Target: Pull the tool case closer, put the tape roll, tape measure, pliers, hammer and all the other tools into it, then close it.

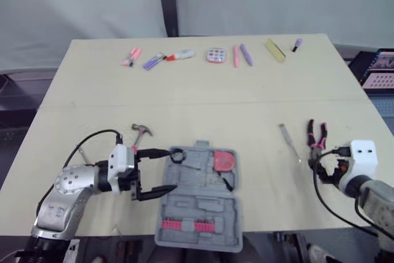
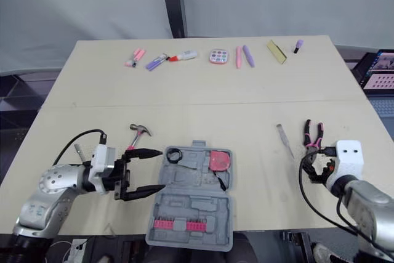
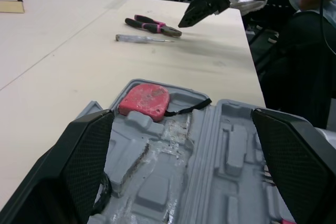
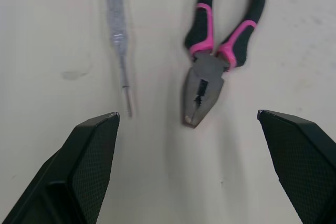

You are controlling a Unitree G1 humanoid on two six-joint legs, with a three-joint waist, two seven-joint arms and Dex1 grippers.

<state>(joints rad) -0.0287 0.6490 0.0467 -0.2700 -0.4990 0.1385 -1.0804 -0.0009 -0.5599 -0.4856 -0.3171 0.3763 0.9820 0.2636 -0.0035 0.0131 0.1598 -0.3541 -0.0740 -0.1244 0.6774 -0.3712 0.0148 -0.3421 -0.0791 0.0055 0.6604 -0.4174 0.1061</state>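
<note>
Straddling one open tool case [image 1: 200, 204], left gripper [image 1: 170, 169] gaping empty, one tape measure [image 1: 224, 160] lying inside, right gripper [image 1: 320, 165] gaping empty near one pliers [image 1: 317, 133], one screwdriver [image 1: 289, 142].

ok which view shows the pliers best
The right wrist view: the pliers lie close up ahead of the right gripper, its jaws open, nose and pink-black handles plain. Both eye views show them small; the left wrist view shows them far off beside the screwdriver.
</note>
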